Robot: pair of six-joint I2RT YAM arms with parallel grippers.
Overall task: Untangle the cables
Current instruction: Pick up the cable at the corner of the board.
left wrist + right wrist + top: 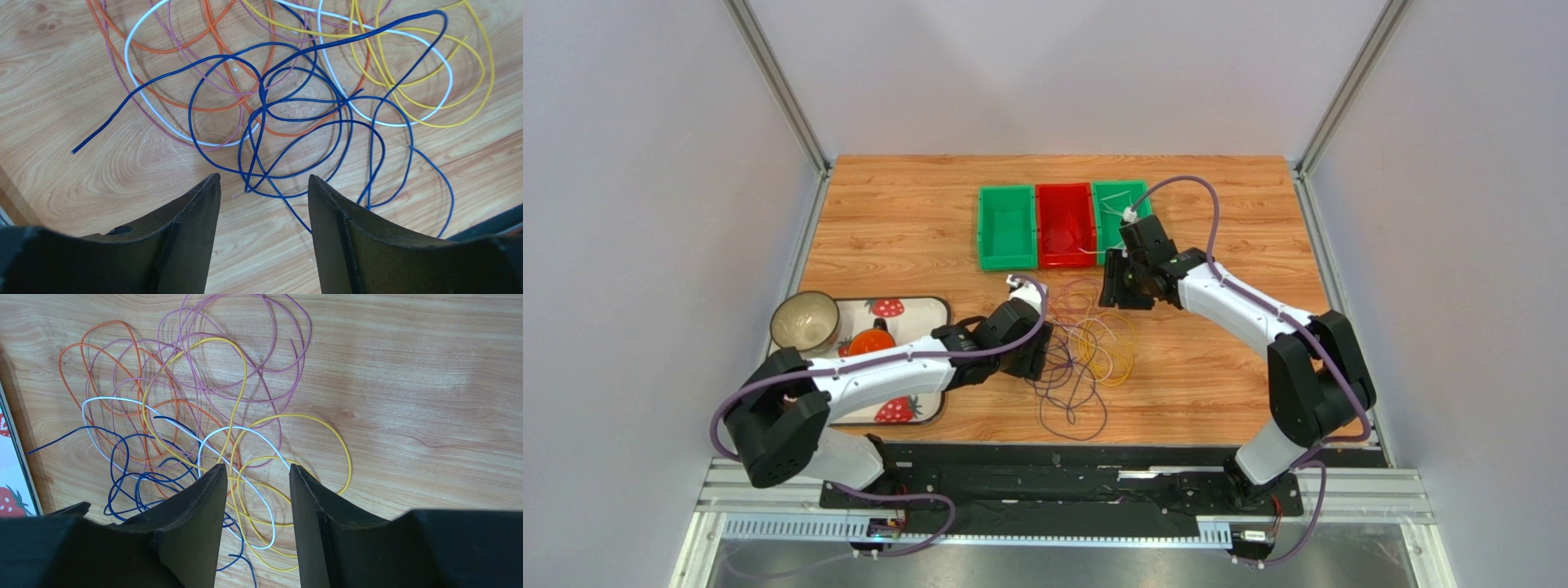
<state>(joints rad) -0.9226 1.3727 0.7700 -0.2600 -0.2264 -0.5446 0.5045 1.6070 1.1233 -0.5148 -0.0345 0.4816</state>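
The cables (1085, 358) lie in a loose tangle on the wooden table between the two arms. In the left wrist view, blue loops (264, 110) cross over orange (212, 30), white (127, 58) and yellow (430, 124) ones. My left gripper (263, 179) is open just above the near edge of the blue loops, with only table and one blue strand in its gap. My right gripper (257, 467) is also open, hovering over yellow (348, 459) and white strands. Purple loops (307, 331), orange (61, 361) and blue (113, 471) spread beyond it. Neither gripper holds anything.
Behind the tangle stand three small bins in a row: green (983, 227), red (1065, 186) and green (1120, 186). At the left lies a strawberry-patterned tray (916, 312) with a bowl (805, 321) and an orange-red object (870, 343). The left arm reaches across it.
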